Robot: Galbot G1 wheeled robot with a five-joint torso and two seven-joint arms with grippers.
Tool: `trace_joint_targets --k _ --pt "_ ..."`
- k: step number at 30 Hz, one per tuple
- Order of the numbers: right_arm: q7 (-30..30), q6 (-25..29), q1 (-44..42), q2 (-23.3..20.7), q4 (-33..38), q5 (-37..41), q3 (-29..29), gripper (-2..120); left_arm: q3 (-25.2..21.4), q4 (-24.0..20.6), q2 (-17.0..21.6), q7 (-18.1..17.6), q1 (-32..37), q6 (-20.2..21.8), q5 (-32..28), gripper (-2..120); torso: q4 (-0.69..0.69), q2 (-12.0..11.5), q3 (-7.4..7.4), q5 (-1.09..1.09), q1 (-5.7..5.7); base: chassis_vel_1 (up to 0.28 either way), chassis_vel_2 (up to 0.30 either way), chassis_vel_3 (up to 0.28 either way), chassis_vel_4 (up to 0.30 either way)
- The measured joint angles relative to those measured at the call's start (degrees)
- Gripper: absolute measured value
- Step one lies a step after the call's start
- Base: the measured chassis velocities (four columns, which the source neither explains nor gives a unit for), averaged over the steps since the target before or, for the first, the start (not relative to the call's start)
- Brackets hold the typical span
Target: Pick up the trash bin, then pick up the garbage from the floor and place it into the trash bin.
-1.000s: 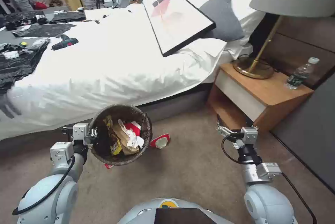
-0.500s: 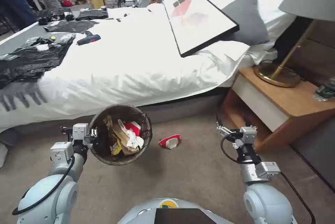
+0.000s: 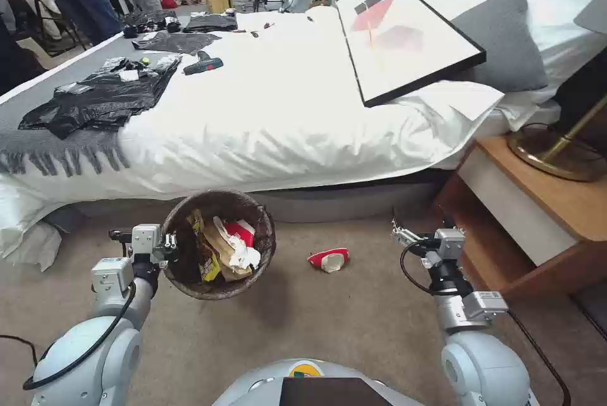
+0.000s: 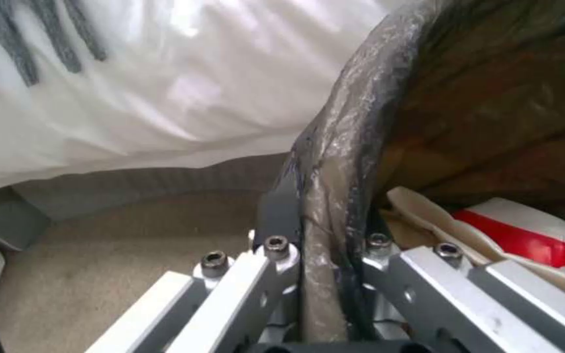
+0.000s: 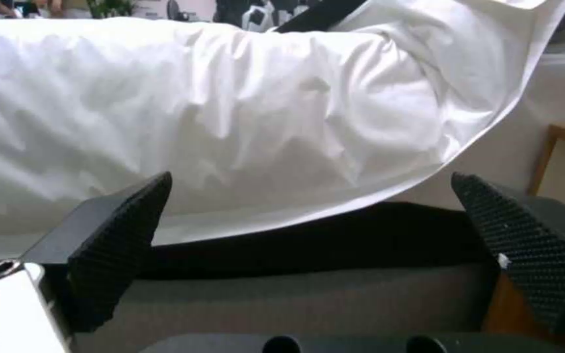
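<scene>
Your left gripper (image 3: pixel 169 243) pinches the trash bin (image 3: pixel 218 243) rim; the wrist view shows bag (image 4: pixel 335 162) between its fingers. Your right gripper (image 3: pixel 417 235) hangs spread wide, empty. A crushed cup (image 3: pixel 329 259) lies on the carpet (image 3: pixel 341 324) between them.

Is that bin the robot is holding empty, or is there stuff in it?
Partly filled. The trash bin, gripped at its rim by the left gripper, holds yellow wrappers, brown paper, white tissue and a red cup.

White bed (image 3: pixel 265 109) — beige carpet (image 3: pixel 354 324)
</scene>
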Motion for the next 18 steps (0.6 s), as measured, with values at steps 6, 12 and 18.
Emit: trace_joint_targets --k 6,12,18 --pt "-0.10 -0.89 0.01 -0.41 0.02 0.56 -0.32 100 0.05 -0.06 0.03 0.01 0.05 -0.12 -0.01 3 -0.02 0.00 0.00 0.00 0.00 0.000 0.000 0.000 0.000" --pt "-1.34 -3.45 0.58 -1.67 0.03 1.35 -0.39 100 0.06 -0.26 0.05 0.02 0.18 -0.19 -0.03 3 -0.02 0.00 0.00 0.00 0.00 0.000 0.000 0.000 0.000" --pt "-3.66 -6.79 2.72 -4.63 -0.80 2.99 -0.74 100 -0.05 -0.66 0.02 -0.10 0.50 -0.23 -0.05 3 0.00 0.00 0.00 0.00 0.00 0.000 0.000 0.000 0.000"
